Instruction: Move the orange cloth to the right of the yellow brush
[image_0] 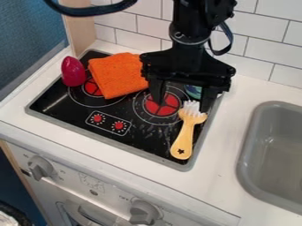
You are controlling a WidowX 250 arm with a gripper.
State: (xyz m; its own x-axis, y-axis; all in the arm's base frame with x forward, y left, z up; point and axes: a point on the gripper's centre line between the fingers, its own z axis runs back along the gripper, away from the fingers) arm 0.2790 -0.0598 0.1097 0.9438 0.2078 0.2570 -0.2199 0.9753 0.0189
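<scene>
The gripper (182, 96) hangs over the stove (65, 106), its two fingers spread well apart and pinching nothing. Nearest it, just in front on the camera's side, lies the brush (186, 132), bristles toward the gripper, handle toward the stove's front edge. A blue-green thing (193, 91), partly hidden, is behind the gripper. Left of the gripper in the view, the cloth (117, 75) lies on the stove; whether the two touch, I can't tell. Farther left, beside the cloth, stands the pink thing (73, 71).

So the move isn't done: the cloth is on the brush's left, ungrasped. Left to do, I judge: grip it, lift it over the brush, and lay it down on the right, perhaps on the desk (227, 128) before the sink (274, 150).
</scene>
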